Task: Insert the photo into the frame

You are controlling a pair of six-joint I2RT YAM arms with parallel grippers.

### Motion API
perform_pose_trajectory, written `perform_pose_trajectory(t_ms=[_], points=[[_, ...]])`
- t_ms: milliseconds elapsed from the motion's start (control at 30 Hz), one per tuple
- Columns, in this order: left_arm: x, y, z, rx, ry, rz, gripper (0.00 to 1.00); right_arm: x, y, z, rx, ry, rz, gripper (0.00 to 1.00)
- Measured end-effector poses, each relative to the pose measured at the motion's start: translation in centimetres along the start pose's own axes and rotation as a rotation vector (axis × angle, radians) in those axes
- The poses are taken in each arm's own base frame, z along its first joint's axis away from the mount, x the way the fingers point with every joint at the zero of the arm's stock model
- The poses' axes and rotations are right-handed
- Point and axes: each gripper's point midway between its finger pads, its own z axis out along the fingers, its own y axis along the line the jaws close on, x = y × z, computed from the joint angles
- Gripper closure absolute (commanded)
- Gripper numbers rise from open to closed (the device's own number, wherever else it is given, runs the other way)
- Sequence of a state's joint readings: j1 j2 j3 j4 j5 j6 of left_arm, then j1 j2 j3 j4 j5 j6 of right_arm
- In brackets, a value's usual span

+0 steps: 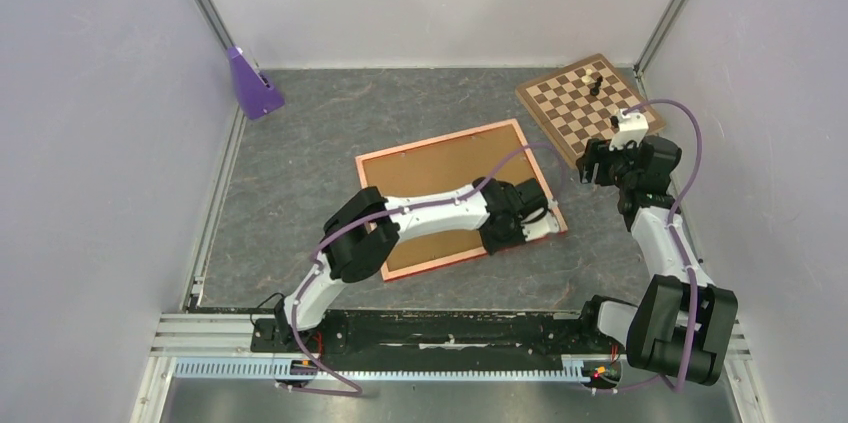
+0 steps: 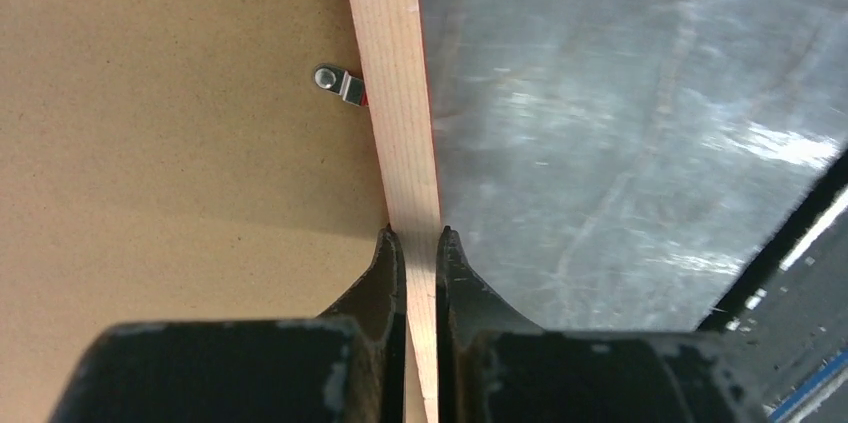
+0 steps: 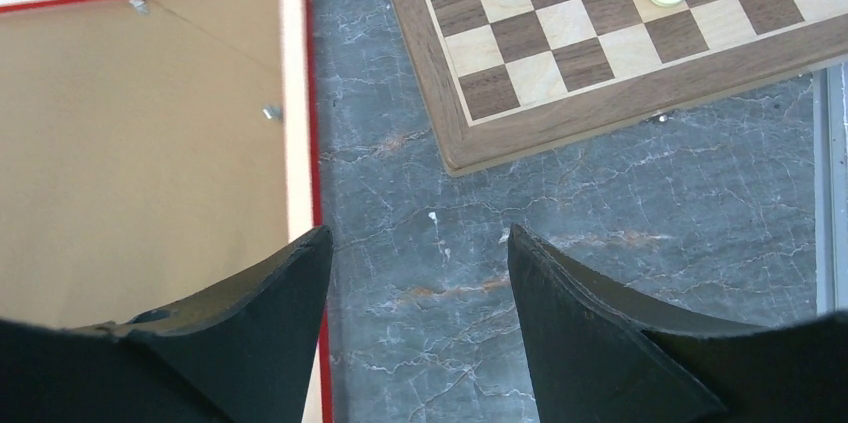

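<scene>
The orange-red frame (image 1: 445,148) lies back side up in the middle of the table, with the brown backing board (image 1: 440,178) set in it. The photo is not in view. My left gripper (image 1: 550,213) is shut on the frame's front rail near its middle; in the left wrist view the fingers (image 2: 385,263) pinch the pale wooden rail (image 2: 395,93), with a small metal clip (image 2: 340,83) just beyond them. My right gripper (image 1: 590,165) is open and empty above the bare table, just right of the frame (image 3: 295,93).
A brown chessboard (image 1: 585,108) with a few pieces lies at the back right, close to my right gripper; it also shows in the right wrist view (image 3: 600,43). A purple wedge-shaped object (image 1: 252,83) stands at the back left. White walls enclose the table.
</scene>
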State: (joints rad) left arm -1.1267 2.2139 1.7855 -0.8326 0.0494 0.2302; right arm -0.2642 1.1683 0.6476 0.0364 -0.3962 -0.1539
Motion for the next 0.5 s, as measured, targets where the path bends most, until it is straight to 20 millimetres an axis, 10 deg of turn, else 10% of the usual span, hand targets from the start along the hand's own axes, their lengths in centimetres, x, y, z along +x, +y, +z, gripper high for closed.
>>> perform_pose_trajectory(t_ms=[500], points=[[0.8,-5.2,-0.3,0.054,-0.02,0.182,0.98,0.3,1.5,-0.4,-0.07,0.016,-0.064,0.32]])
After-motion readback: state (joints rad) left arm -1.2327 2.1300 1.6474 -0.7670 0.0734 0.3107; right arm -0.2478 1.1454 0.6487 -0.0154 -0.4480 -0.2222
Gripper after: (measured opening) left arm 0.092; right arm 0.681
